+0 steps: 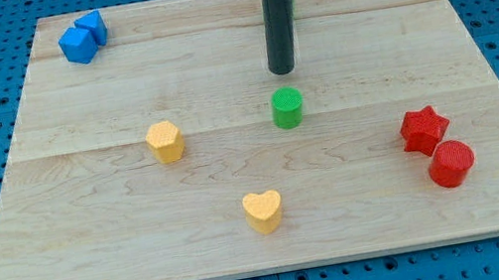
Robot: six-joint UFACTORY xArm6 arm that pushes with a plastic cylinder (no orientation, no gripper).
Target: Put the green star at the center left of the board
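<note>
No jaws fitted, only a rod. My tip [283, 69] sits just behind the green block [287, 108], apart from it. The block is mid-frame and reads round; I cannot make out star points. Judged light, rigid and free-sliding, so push its right face. Desk [74, 107] is smooth wood. The yellow block [164, 141] stands in the leftward path.

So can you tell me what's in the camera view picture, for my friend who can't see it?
My tip, the end of a dark rod, sits just behind a green round block mid-board on the wooden board. A green star is mostly hidden behind the rod. Two blue blocks touch at the top left, a yellow hexagon and yellow heart lie lower, and a red star and red cylinder sit right.
</note>
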